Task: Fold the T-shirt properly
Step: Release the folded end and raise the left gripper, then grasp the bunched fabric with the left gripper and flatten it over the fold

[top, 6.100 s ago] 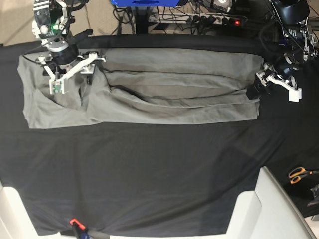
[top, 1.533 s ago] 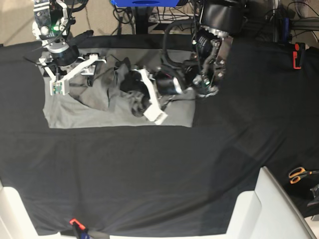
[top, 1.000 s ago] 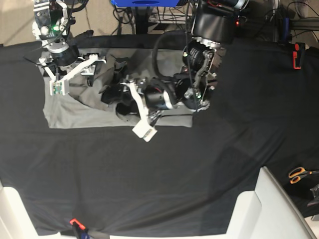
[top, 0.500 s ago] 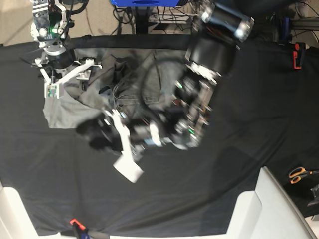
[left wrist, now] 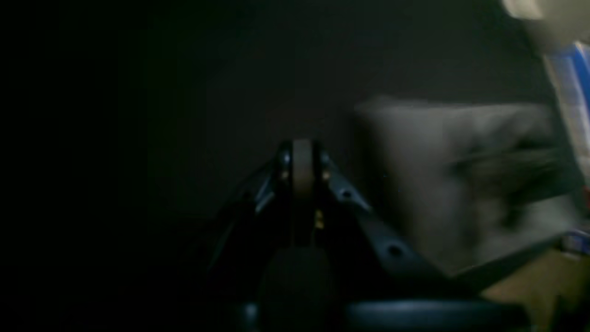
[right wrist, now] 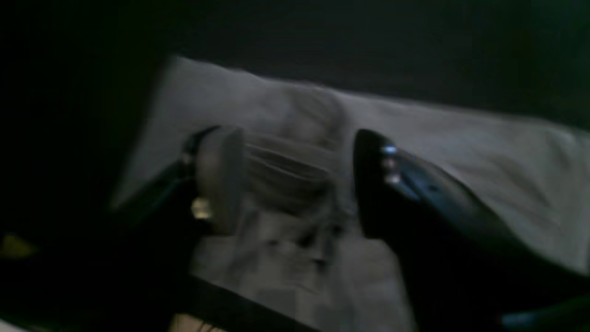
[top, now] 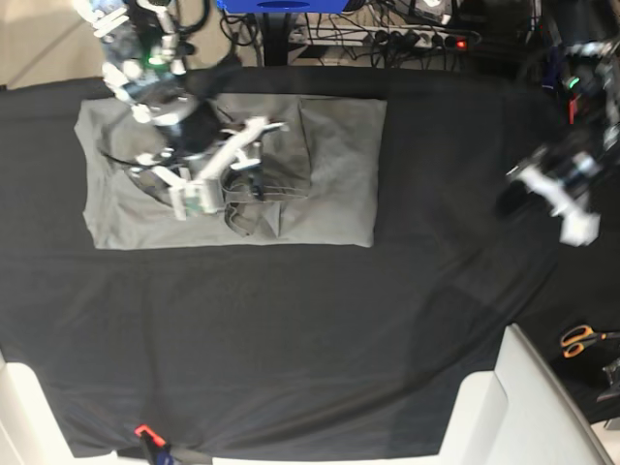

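**Open cloth in front, crowded edges**

We see the black table cloth [top: 291, 329] bare across the whole near half, wide room for any approach. The T-shirt [top: 334, 170] fills the far left, with the right gripper [top: 228, 170] above its bunched middle. At the right edge, the left gripper [top: 542, 189] hangs over bare cloth. Orange-handled scissors [top: 581, 339] and a white block [top: 513, 407] crowd the near-right corner.

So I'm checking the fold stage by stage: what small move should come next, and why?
Probably the right gripper should close on the bunched cloth between its open jaws: the T-shirt lies folded but wrinkled mid-panel. The left gripper, shut and empty, sits off over the black cloth.
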Robot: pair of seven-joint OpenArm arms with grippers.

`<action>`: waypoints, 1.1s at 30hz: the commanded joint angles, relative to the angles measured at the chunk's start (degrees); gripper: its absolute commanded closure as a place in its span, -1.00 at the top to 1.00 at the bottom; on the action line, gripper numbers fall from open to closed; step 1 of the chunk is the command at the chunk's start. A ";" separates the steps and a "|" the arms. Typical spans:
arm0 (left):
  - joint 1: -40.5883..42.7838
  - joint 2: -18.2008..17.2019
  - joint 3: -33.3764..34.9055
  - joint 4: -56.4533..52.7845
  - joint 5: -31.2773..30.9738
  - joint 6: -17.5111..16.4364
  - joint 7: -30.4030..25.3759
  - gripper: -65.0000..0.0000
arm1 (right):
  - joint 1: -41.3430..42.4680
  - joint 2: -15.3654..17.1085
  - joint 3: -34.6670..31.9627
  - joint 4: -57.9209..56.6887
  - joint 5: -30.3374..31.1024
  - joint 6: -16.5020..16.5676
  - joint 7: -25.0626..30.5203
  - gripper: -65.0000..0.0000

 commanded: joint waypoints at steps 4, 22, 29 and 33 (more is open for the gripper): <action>0.54 0.15 4.84 0.84 0.11 -0.91 -0.57 -1.00 | 3.59 -0.18 -2.18 1.10 0.01 -1.79 -4.94 -1.00; -10.01 23.00 26.64 -1.45 17.17 -0.91 -1.09 -1.00 | -12.50 -0.79 28.94 1.10 0.28 -3.28 2.10 -0.98; -12.48 24.76 26.73 -6.29 17.87 -0.91 -1.09 -1.00 | -12.94 -4.22 33.16 0.66 0.28 -2.40 1.92 -0.98; -12.74 24.67 26.37 -6.55 18.14 -0.91 -1.18 -1.00 | -12.94 -4.22 33.07 -0.04 0.28 -2.40 1.92 -0.98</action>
